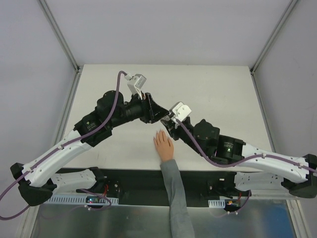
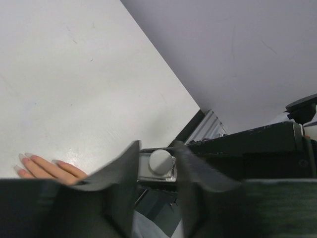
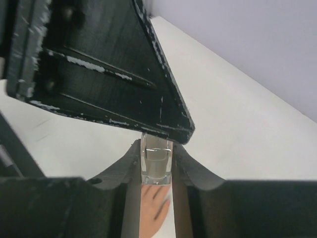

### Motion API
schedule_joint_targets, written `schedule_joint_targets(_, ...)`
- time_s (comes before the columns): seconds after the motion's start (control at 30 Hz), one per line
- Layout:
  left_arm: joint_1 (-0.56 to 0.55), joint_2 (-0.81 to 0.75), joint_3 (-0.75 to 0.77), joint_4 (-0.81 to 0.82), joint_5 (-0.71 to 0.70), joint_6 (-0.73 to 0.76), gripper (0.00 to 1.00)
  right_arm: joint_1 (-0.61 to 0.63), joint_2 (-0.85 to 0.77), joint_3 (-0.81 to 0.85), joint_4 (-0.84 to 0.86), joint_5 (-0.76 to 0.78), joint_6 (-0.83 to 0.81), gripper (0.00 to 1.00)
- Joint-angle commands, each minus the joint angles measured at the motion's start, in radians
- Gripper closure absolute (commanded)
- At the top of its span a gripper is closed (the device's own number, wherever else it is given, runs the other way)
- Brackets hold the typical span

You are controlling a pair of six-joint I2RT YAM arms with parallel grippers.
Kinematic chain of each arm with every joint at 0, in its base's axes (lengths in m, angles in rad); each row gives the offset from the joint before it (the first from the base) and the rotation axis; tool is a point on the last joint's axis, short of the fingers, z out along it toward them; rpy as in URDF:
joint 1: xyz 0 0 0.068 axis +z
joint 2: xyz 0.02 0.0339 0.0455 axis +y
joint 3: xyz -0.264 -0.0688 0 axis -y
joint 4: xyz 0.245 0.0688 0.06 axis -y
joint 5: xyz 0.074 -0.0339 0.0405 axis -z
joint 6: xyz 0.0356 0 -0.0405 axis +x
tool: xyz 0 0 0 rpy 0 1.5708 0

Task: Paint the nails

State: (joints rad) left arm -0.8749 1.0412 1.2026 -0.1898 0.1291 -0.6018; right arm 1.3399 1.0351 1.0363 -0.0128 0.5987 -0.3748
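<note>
Right pincer near far-pointing nails

No readable text in any view.
The left arm's emblem and the right arm's emblem, small pale marks on dark joints, are too tiny to read.

Left arm, right arm: white links, black joints, purple cables; scuffed claw fingers.
</note>
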Motion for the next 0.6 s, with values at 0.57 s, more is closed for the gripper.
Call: schedule_joint_targets(0.57, 0.149, -0.101, -0.080, 0.220, 0.515, -0.006, 0.26, -0.312, -0.240, -0.101, -0.007, -0.904, 0.266, 1.00)
